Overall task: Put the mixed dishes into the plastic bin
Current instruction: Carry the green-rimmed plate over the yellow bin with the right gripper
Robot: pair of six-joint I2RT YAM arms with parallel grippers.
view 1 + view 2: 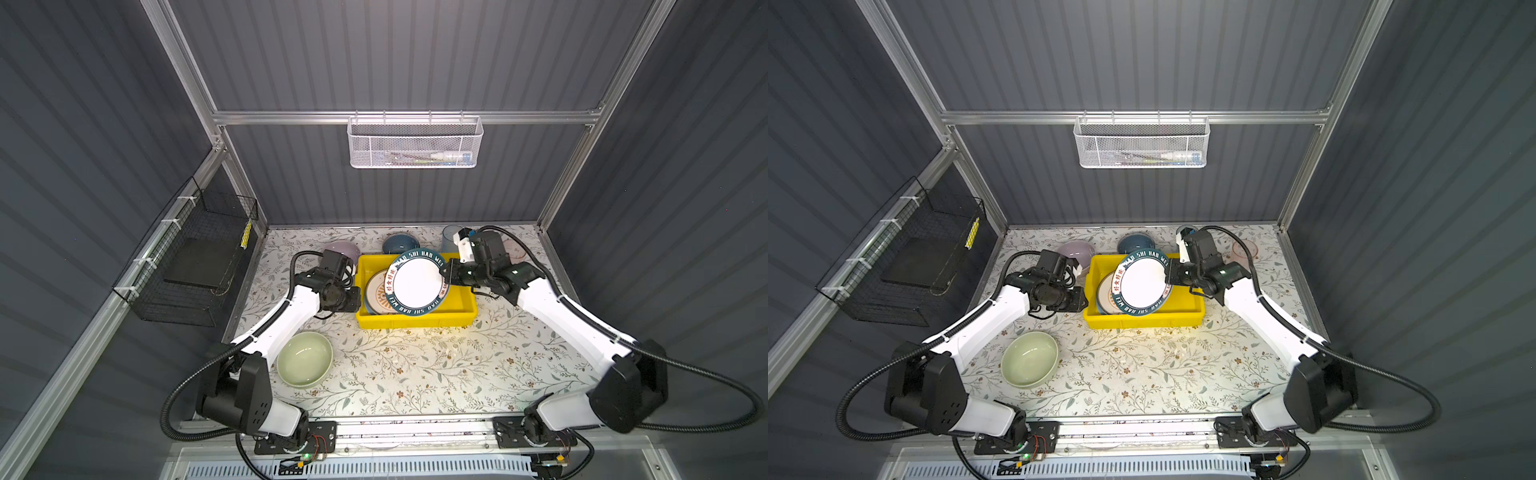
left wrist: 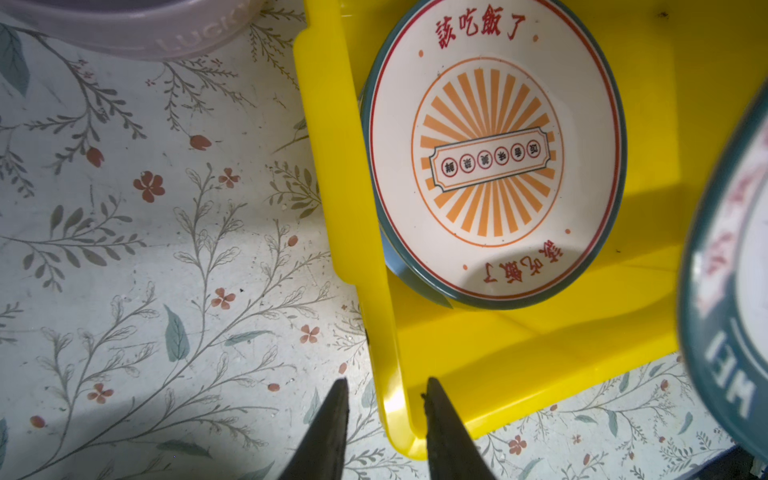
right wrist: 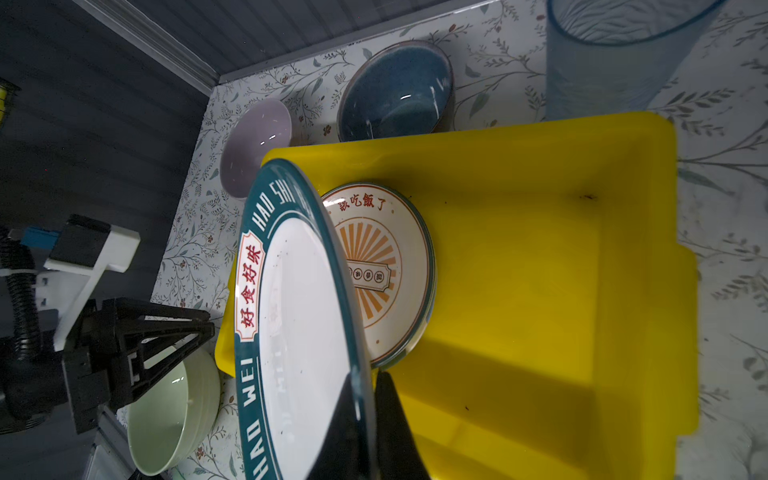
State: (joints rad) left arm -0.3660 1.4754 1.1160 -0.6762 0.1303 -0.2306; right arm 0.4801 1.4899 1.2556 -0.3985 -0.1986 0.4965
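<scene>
R gripper point(image 3: 369, 386): jaws pinched on the rim of the lettered plate point(image 3: 299, 316) ("HAO SHI HAO WEI", dark teal rim). Rim pinch prob. because a flat plate gives no other purchase. Plate is held tilted, clear of the bin floor, above the yellow bin point(image 1: 415, 322) and overlapping the sunburst plate point(image 2: 490, 158) below. The tilt likely lets the low edge go in first.

L gripper point(image 2: 385, 380): jaws apart, straddling the bin lip near a corner, gaps visible both sides, nothing held. Prob. positioned to steady the bin while the plate goes in, since light plastic could slide.

Inside bin: sunburst plate lies flat against the L-arm side wall; a bluish edge shows under it, maybe another plate, can't tell. Rest of the bin floor is bare.

On the floral tabletop point(image 1: 436, 374), outside the bin: lilac bowl point(image 1: 343, 249) and blue bowl point(image 1: 401, 243) just behind it, pale green bowl point(image 1: 304, 359) near the L arm, blue tumbler point(image 3: 615, 62) at a back corner, pink tumbler point(image 1: 1245, 249) partly behind the R arm.

Count: plates 2 sure (1 held, 1 binned); bowls 3; tumblers 2; bin 1. So 5 items wait outside.
</scene>
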